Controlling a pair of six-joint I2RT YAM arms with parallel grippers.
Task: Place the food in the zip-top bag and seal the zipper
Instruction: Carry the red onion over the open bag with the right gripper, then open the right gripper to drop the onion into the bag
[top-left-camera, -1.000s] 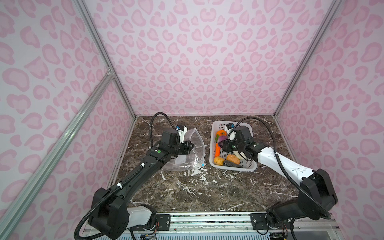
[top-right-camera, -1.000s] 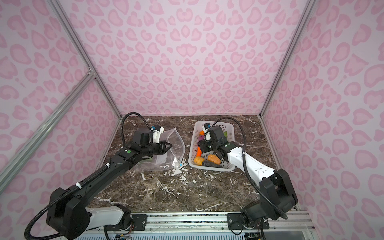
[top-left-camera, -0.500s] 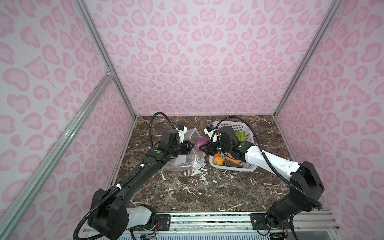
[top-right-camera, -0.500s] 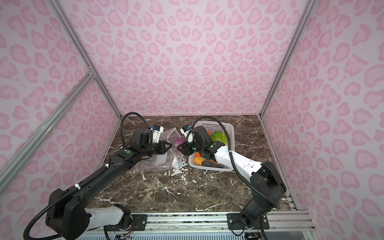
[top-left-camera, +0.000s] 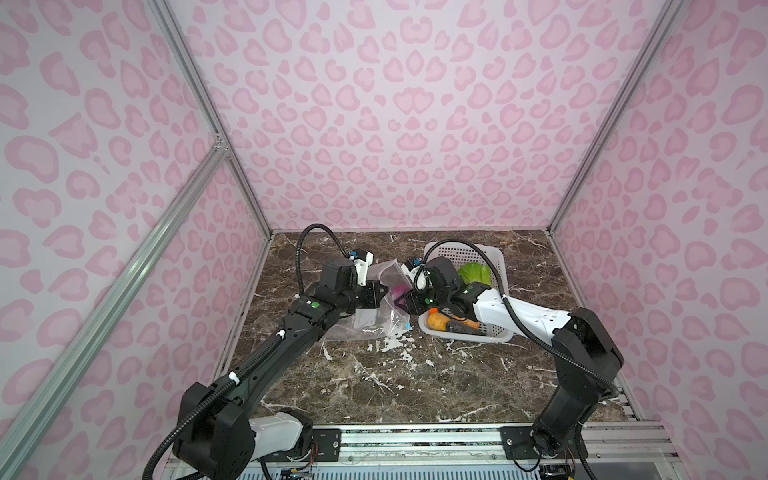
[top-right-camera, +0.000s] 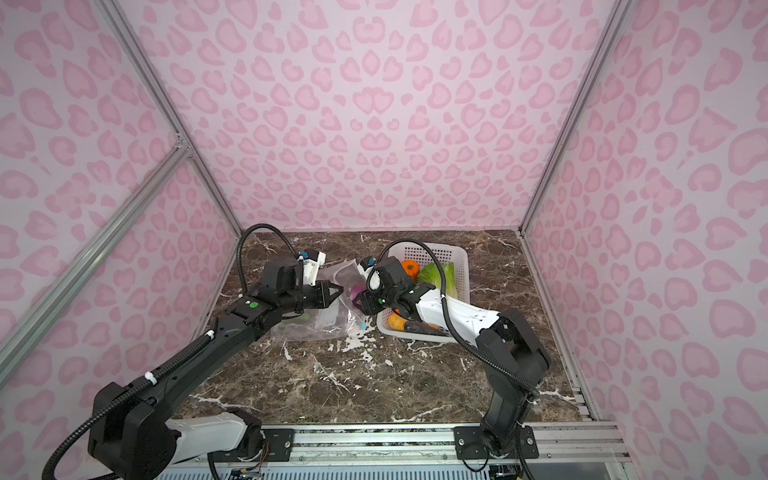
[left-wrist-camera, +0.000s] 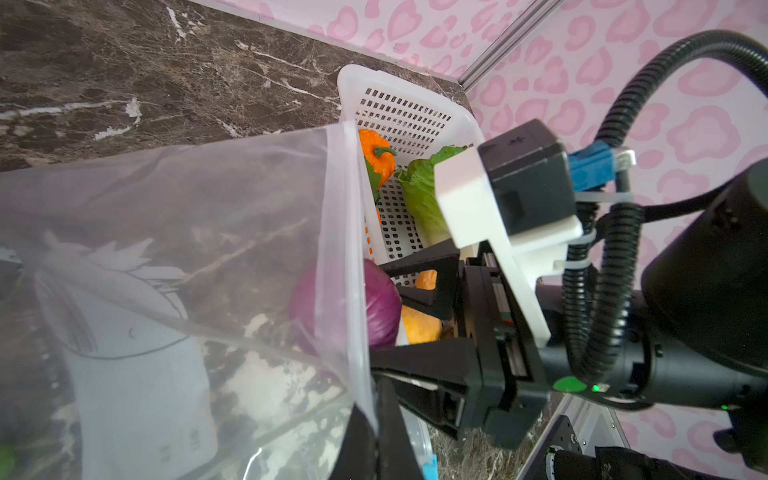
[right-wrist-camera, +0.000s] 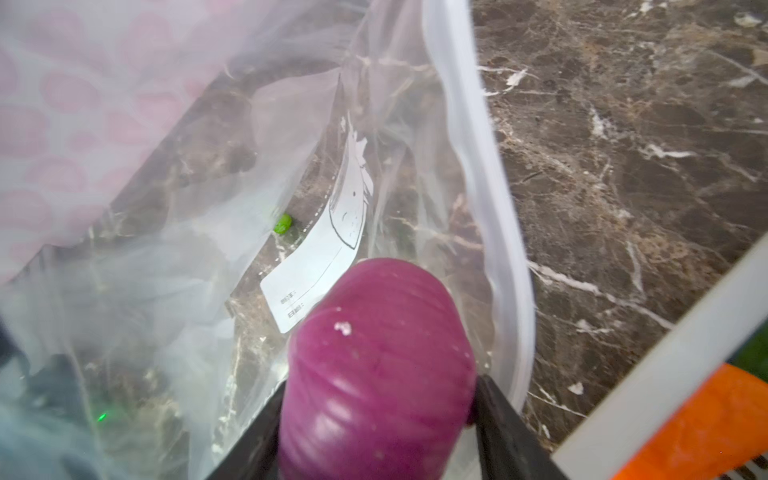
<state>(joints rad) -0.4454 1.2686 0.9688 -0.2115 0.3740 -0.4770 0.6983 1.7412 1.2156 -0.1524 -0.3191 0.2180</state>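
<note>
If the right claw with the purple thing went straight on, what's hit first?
Probably the lower wall of the zip-top bag: the right gripper aims the purple piece into its open mouth.

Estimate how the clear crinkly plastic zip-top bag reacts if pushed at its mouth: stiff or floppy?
Likely floppy: the clear plastic zip-top bag creases and sags away from where the left gripper pinches its rim. Probably light, so the purple ribbed toy vegetable in the right gripper could fold the mouth or slide it on the marble tabletop.
</note>
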